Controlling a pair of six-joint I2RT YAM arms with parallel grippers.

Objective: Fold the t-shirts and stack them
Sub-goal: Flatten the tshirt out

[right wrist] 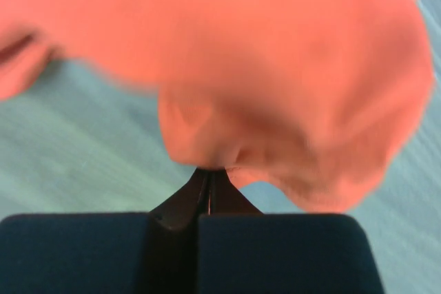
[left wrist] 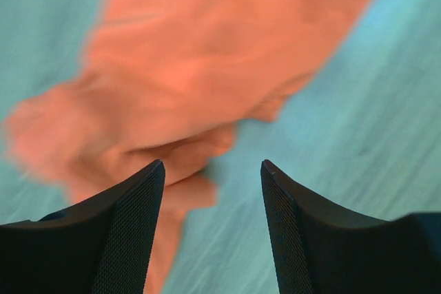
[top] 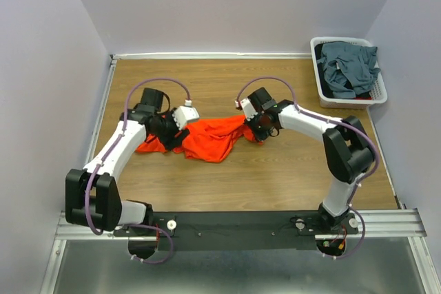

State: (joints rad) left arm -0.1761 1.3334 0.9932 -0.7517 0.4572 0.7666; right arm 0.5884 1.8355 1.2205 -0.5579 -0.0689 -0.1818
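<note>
T-shirt [top: 207, 140] lies crumpled mid-table [top: 275, 178]. Left gripper [top: 167, 133] is over the t-shirt's left part, right gripper [top: 258, 127] at its right end. Basket [top: 344, 102] holding other shirts [top: 348, 68] sits well right and behind the t-shirt.

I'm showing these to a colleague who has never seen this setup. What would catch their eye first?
The bright orange-red shirt lies crumpled in the middle of the wooden table, between the two arms. The right tool is shut on one edge of it, while the left tool stands open at its other end. In the far right corner, a white basket holds blue-grey shirts.
</note>
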